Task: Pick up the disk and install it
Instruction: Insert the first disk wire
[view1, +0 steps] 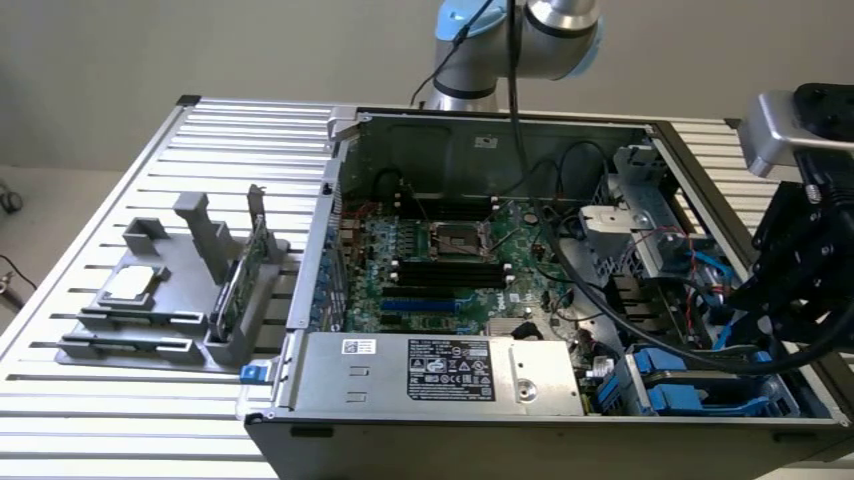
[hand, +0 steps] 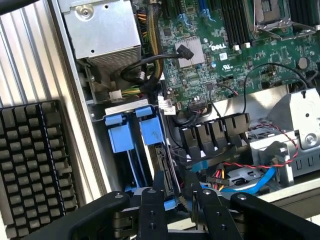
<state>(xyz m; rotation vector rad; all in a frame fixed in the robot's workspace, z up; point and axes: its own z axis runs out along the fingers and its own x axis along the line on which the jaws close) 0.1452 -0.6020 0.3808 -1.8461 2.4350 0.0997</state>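
Installation step in hand: the gripper (hand: 179, 197), fingers roughly half open and apparently clamped across the disk (hand: 166, 170) (standing edge-on in the drive bay (hand: 131, 165)), judged to need square alignment with the bay guides before any seating pressure.

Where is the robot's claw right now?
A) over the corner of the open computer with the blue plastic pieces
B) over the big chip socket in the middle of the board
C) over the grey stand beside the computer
A: the gripper hangs over the blue plastic pieces in a corner of the open computer case, well away from the grey stand.
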